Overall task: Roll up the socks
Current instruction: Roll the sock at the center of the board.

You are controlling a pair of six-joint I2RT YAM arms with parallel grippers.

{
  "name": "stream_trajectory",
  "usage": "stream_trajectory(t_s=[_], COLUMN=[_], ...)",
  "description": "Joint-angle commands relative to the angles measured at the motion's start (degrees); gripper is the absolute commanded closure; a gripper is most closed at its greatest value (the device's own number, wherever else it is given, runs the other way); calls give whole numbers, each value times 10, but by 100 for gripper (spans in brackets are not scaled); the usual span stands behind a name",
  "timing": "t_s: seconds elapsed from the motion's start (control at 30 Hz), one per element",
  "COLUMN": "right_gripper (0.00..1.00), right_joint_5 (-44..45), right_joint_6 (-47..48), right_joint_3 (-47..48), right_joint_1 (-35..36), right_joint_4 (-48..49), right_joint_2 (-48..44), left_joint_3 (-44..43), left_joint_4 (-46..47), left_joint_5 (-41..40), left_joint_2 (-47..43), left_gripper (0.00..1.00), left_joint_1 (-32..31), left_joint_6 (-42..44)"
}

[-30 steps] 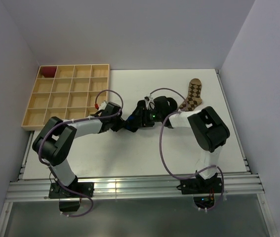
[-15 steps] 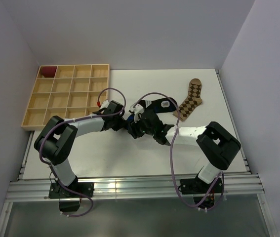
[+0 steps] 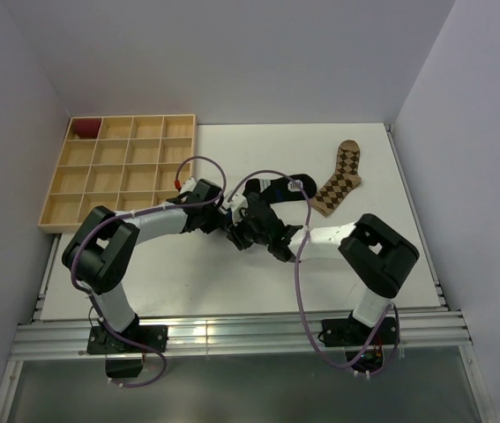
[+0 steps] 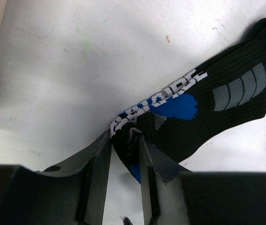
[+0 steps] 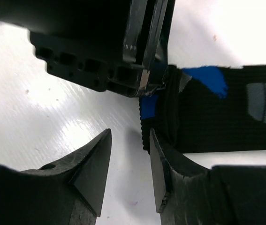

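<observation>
Rolling is judged barely begun: on the table (image 3: 188,282), the folded end of the black sock (image 4: 226,103) is pinched in the narrowed left gripper (image 4: 124,146) — the right gripper (image 5: 129,140), half-open and empty beside it, should next be closed on that fold.

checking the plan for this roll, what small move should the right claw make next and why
Probably slide the right claw sideways until the folded end of the black sock sits between its fingers. The left claw pinches that end, while the right claw's fingers stand apart over bare table, the fabric just outside one finger.
</observation>
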State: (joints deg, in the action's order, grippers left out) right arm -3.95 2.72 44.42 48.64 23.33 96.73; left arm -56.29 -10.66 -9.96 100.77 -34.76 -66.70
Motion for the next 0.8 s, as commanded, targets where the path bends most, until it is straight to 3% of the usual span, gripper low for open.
stream_trajectory(t_s=[0.0, 0.27, 0.77], right_gripper=[54, 46, 46], right_joint_5=[3, 39, 109], right_joint_6=[10, 4, -8], right_joint_3=[21, 23, 47], right_joint_1=[5, 0, -14], right_joint_4=[22, 21, -42], right_joint_2=[21, 50, 101], left_joint_3=[5, 9, 9], left_joint_4=[-68, -65, -60], left_joint_5=[2, 3, 4], left_joint_2=[26, 24, 21], left_gripper=[66, 66, 66], left_joint_1=[-10, -10, -11], left_joint_6=[23, 24, 32])
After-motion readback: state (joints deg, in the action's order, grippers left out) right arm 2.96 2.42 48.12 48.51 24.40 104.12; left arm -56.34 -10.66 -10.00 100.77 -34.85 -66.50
